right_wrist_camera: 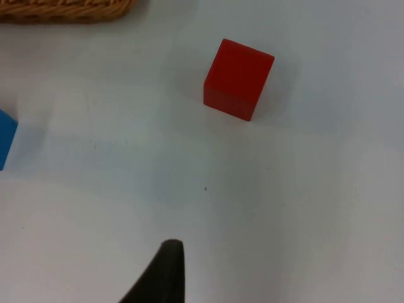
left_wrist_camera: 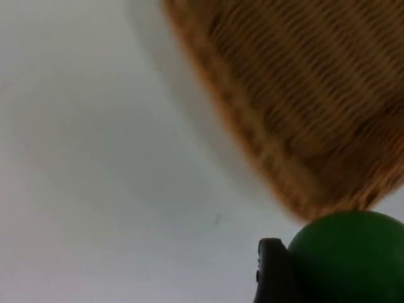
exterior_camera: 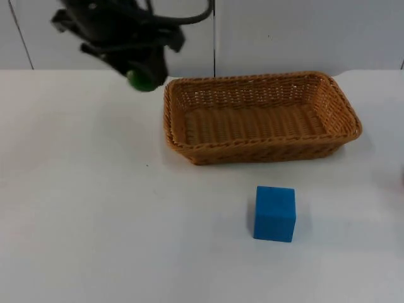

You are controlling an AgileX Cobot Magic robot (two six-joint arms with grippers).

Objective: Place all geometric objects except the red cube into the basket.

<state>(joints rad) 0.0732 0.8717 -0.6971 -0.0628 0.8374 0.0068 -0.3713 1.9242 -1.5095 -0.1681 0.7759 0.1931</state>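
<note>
Left tool (exterior_camera: 144, 74) up over counter (exterior_camera: 95, 208) near far edge, just beside basket (exterior_camera: 259, 117), gripping one green ball (left_wrist_camera: 350, 259). One basket, nothing inside. One blue cube (exterior_camera: 274, 213) on counter, near basket's front side. One red cube (right_wrist_camera: 238, 79) on counter. Right tool (right_wrist_camera: 165, 268) over counter near red cube; grip state: empty; open or closed, cannot tell.

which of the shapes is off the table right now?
The green ball: the left gripper holds it in the air beside the basket. The blue cube and red cube sit on the table.
</note>
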